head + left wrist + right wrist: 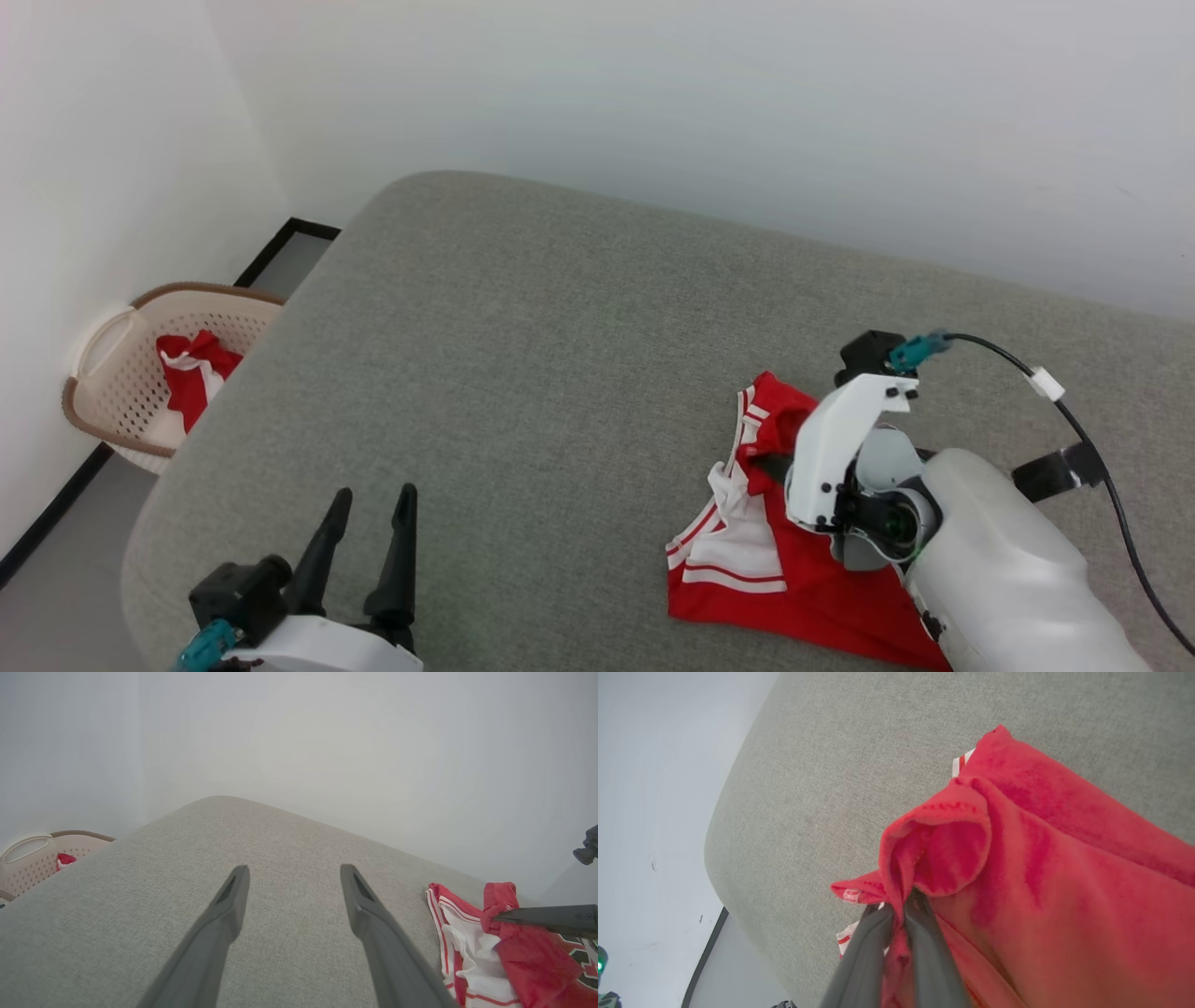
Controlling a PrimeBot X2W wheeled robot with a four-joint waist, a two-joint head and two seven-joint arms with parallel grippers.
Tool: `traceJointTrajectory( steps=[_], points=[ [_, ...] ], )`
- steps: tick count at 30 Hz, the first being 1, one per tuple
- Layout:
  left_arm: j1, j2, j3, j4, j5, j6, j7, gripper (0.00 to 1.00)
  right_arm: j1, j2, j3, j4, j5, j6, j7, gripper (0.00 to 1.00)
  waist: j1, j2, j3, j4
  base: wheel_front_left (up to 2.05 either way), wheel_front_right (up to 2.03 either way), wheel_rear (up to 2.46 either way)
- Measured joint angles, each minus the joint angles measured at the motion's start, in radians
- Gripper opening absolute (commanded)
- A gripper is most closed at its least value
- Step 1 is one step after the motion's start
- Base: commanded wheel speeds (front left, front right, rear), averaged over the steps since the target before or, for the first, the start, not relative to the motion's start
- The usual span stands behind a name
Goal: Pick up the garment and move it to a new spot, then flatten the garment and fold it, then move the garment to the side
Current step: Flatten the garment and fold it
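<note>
The garment lies crumpled on the near right part of the grey cushioned surface, a white striped sleeve spread to its left, and the right gripper has its jaws clenched on a raised fold of the red cloth. The left gripper hovers over the near left part, well apart from the garment, jaws released and wide. On the floor to the left, a pale perforated basket holds a small red-and-white cloth wad.
</note>
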Motion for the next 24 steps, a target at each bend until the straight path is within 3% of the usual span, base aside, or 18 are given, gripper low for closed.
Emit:
traceJointTrajectory(
  steps=[1, 2, 3, 12, 20, 24],
  points=[
    [0.0, -0.001, 0.002, 0.001, 0.0, 0.0, 0.0, 1.0, -0.007, 0.0, 0.021, 0.005, 0.001, 0.0, -0.012, 0.48, -0.0001, 0.0, 0.001, -0.001, 0.0, 0.0, 0.0],
    [0.0, -0.002, 0.005, 0.001, 0.0, -0.001, 0.0, 1.0, -0.015, 0.0, 0.039, 0.008, 0.006, 0.0, -0.026, 0.89, 0.0, 0.0, 0.001, -0.002, 0.0, 0.0, 0.0],
    [0.0, -0.003, 0.007, 0.002, 0.0, -0.002, 0.0, 1.0, -0.022, 0.0, 0.051, 0.016, 0.019, 0.0, -0.036, 1.0, -0.0001, 0.0, 0.002, -0.004, 0.0, 0.0, 0.0],
    [-0.007, -0.008, 0.026, 0.006, 0.005, -0.009, 0.0, 1.0, -0.077, 0.0, 0.227, 0.017, 0.001, 0.0, -0.085, 1.0, 0.0, 0.0, -0.001, -0.027, 0.0, 0.0, 0.0],
    [0.013, -0.005, 0.058, -0.006, 0.013, -0.01, 0.0, 1.0, -0.093, 0.0, 0.337, -0.075, 0.015, 0.0, -0.149, 1.0, 0.0, 0.0, -0.015, -0.067, 0.0, 0.0, 0.0],
    [0.032, 0.001, 0.077, -0.014, 0.028, -0.01, -0.002, 1.0, -0.091, -0.04, 0.396, -0.159, 0.016, 0.0, -0.214, 1.0, 0.0, 0.0, -0.026, -0.096, 0.0, 0.0, 0.0]
  ],
)
